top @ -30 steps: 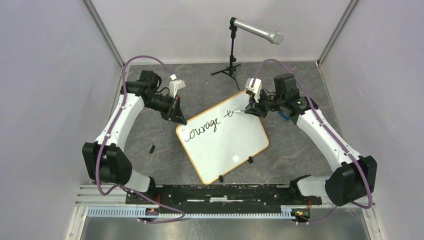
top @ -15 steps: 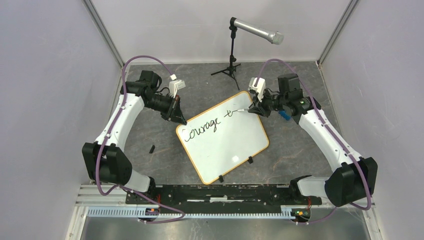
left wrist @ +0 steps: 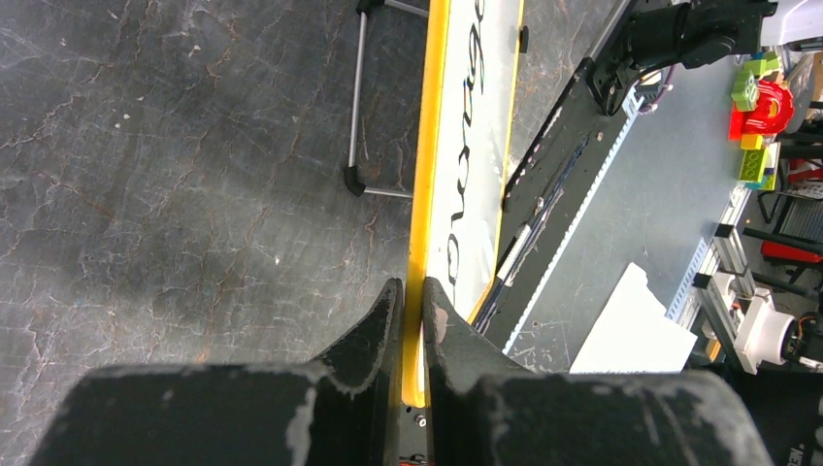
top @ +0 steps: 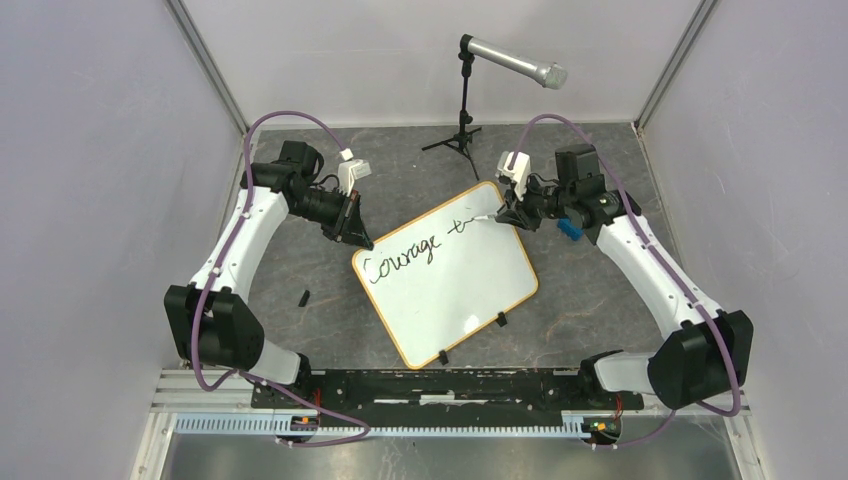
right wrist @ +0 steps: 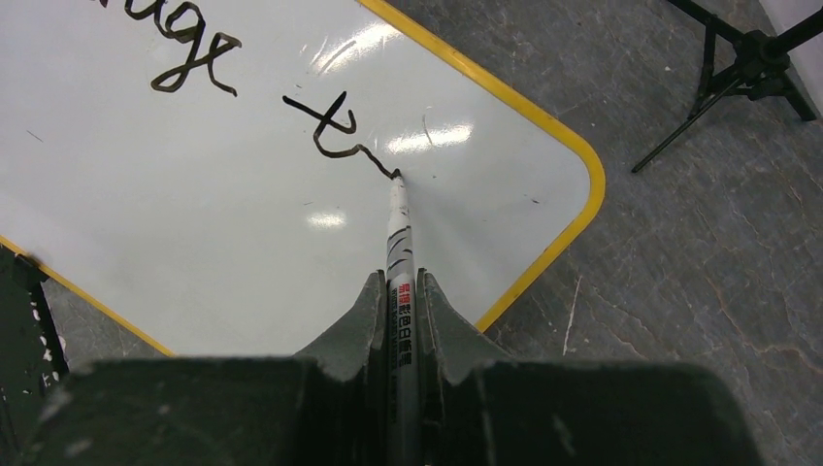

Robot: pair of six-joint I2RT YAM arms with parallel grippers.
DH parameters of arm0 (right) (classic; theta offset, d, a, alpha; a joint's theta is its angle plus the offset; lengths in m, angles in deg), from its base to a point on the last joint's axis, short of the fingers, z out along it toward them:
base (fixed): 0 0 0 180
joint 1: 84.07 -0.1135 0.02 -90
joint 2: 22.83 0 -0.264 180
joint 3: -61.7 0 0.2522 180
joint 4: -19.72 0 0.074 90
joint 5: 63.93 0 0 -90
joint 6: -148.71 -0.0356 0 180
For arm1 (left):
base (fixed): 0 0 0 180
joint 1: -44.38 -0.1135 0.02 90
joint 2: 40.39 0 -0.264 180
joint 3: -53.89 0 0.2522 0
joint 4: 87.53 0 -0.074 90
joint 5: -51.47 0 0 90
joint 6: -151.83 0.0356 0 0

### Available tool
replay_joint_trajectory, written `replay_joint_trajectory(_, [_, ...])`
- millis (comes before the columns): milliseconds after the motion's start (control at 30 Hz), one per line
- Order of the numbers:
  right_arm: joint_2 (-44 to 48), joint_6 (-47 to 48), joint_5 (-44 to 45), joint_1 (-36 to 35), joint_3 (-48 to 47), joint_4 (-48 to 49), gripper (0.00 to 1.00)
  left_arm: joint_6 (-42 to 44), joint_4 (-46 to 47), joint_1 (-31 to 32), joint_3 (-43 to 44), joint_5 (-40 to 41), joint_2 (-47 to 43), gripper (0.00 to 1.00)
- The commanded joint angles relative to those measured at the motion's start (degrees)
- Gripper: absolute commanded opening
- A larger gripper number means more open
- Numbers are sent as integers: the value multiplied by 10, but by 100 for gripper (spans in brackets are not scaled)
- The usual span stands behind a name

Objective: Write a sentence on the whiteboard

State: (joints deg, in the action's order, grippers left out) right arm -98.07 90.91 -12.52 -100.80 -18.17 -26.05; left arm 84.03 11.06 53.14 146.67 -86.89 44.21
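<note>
The whiteboard (top: 460,290) is resting on the grey table (top: 320,270) between the two arms, turned at an angle to them. The left gripper (left wrist: 412,296) is pinching the board's orange rim at its left corner, with the fingers nearly closed on the edge. The right gripper (right wrist: 398,286) is clamping a marker (right wrist: 398,223) between both fingers, and the marker tip is touching the board at the end of the last stroke. The sentence (top: 415,250) is showing "Courage" and a started second word. A microphone stand (top: 462,115) is standing beyond the board.
</note>
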Motion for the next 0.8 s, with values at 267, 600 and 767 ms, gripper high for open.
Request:
replay_joint_trajectory(267, [-11,-11,-23,-4,-35,10,0,26,3,5,13,3,-7,2])
replay_joint_trajectory(600, [-12,-11,-20,-25,-32,9,0,26,3,5,11,4,-9,2])
replay_joint_trajectory(767, [-2,-5,-6,-25,-20,6,0,27,3,5,11,4,-10,2])
